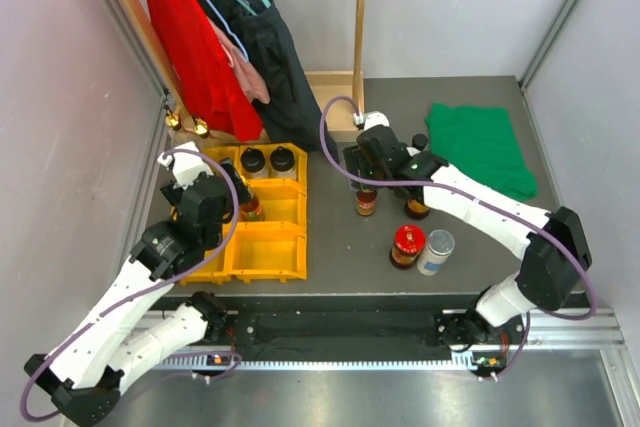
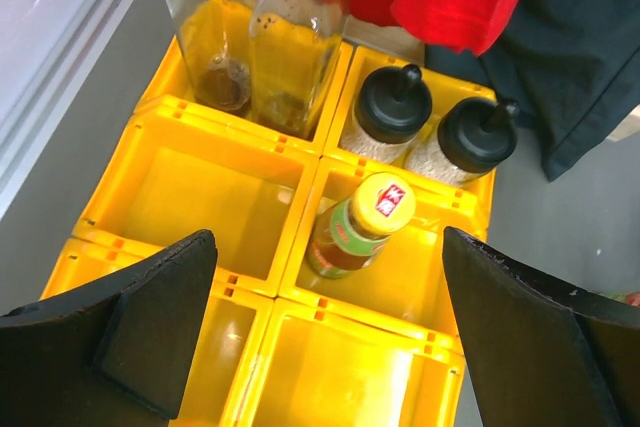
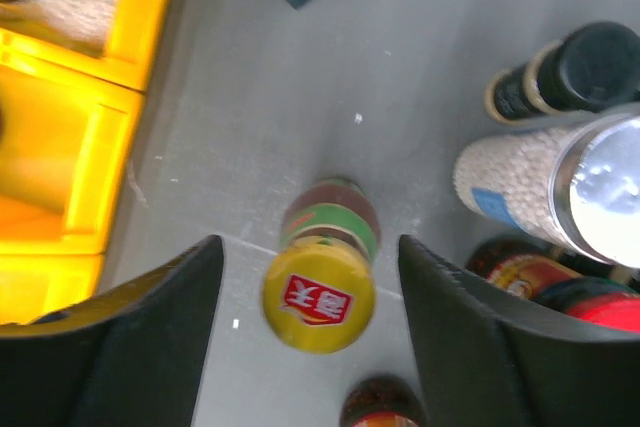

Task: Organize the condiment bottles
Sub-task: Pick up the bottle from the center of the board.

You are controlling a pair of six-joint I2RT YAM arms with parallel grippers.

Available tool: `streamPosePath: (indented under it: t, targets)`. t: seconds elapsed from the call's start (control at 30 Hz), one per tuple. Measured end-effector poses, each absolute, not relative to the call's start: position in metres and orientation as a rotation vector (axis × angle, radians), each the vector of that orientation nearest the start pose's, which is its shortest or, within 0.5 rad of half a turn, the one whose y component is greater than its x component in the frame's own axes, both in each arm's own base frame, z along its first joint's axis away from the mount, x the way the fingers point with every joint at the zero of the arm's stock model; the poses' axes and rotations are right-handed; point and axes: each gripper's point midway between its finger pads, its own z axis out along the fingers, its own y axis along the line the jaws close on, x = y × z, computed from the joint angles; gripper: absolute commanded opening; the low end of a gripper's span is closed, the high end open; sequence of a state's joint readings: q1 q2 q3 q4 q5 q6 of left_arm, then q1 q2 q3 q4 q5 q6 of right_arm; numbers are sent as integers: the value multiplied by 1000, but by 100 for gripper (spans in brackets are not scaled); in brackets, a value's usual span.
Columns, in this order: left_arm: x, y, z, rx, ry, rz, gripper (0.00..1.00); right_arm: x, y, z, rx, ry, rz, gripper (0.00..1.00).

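Along the left edge of the table (image 1: 340, 247) sits the yellow tray (image 1: 270, 226). We see two clear bottles (image 2: 300, 37) upright in its far-left compartment and two black-capped jars (image 2: 392, 107) side by side in the far-right one. A yellow-capped bottle (image 2: 365, 222) stands a bit tilted in the middle-right compartment. The left gripper (image 2: 328, 237) hovers above it with jaws spread wide, touching nothing.

Near the middle of the table a second yellow-capped bottle (image 3: 318, 292) stands upright, just right of the tray and apart from it. The right gripper (image 3: 310, 247) is low over it with one jaw on each side. The jaws are spread, and the wrist view shows a gap on both sides of the cap, so we log no contact. Another dark bottle (image 1: 417, 207) stands near it, to the right.

Toward the near edge, right of centre, a red-lidded jar (image 1: 407, 245) and a silver-lidded canister (image 1: 436, 251) stand just beside each other. We can't tell if they touch. A small black-capped bottle (image 3: 575, 72) stands near the canister in the right wrist view.

At the far-right corner lies a folded green cloth (image 1: 480, 147). Red and black clothes (image 1: 215, 37) hang from a wooden rack at the far-left corner.
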State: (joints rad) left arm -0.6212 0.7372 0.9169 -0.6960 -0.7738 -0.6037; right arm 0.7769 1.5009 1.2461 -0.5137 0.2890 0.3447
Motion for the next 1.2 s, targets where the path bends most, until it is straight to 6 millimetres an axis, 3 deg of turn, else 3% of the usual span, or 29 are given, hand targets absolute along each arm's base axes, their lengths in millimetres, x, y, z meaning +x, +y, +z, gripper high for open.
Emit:
streamPosePath:
  t: [0.2,0.4,0.5,0.73,1.0,1.2]
  targets:
    - [240,-42,259,-413,1884,5,99,314,247,164,-331,2321,157,61]
    - [237,-39,259,-404,1876,0,99,314,245,163,-310,2327,142,48]
    - [235,-38,256,-400,1877,3,99,313,247,163,-309,2324,142,39]
    - [232,-35,254,-387,1876,15,99,316,249,165,-309,2320,98,0]
    - [231,-33,255,-388,1868,13,99,302,271,178,-416,2302,43,0]
    - [231,-33,255,-387,1868,18,99,291,308,228,-491,2200,156,0]
